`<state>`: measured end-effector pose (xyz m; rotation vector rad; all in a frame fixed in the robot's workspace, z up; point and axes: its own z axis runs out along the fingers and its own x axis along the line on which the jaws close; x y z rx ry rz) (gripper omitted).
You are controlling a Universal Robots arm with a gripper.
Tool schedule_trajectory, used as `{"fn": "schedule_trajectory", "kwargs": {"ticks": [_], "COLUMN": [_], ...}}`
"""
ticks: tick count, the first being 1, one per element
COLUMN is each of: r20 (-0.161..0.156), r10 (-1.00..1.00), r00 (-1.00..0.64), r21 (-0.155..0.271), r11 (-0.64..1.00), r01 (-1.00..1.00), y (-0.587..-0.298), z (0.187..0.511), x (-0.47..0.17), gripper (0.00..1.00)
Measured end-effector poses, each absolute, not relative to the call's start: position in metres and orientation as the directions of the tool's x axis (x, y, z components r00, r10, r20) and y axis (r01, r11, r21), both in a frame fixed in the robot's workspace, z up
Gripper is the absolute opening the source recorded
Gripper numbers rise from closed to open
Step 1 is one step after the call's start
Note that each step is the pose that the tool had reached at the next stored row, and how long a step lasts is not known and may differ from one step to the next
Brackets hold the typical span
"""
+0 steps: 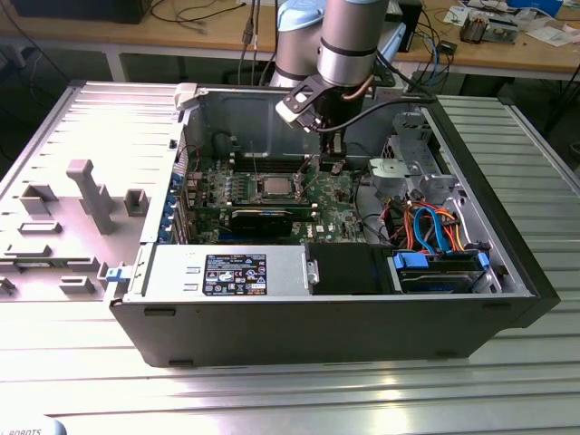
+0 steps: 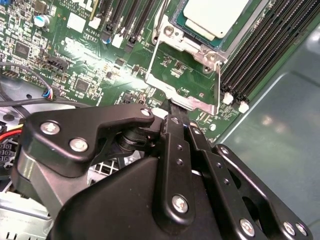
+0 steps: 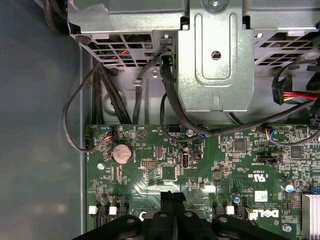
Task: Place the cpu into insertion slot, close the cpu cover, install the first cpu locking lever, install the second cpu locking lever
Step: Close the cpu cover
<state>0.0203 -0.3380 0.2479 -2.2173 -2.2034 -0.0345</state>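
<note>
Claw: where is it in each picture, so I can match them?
Exterior view: the claw hangs below the arm inside the open case, to the exterior view's right of the cpu.
Second wrist view: the claw is the big black shape up close, tip near the cpu.
First wrist view: the claw shows its black tip over the green circuit board, near a round coin battery.
Shared landmark: the green circuit board.

Looks like a robotics lab or workshop: opened PC case (image 1: 317, 317) on ribbed metal table (image 1: 362, 399), jig plate (image 1: 54, 154) beside, wooden benches (image 1: 91, 36) behind strewn with cables (image 1: 195, 14), arm (image 1: 349, 41) overhead.
</note>
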Motion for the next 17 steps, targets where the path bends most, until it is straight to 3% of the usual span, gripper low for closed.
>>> {"fn": "schedule_trajectory", "kwargs": {"ticks": [17], "r20": [0.027], "r10": [1.0], "r00": [0.006], "r21": [0.005], "r11": [-0.006], "r01": [1.0], "y": [-0.338], "z": [0.2479], "x": [0.01], "gripper": [0.11]}}
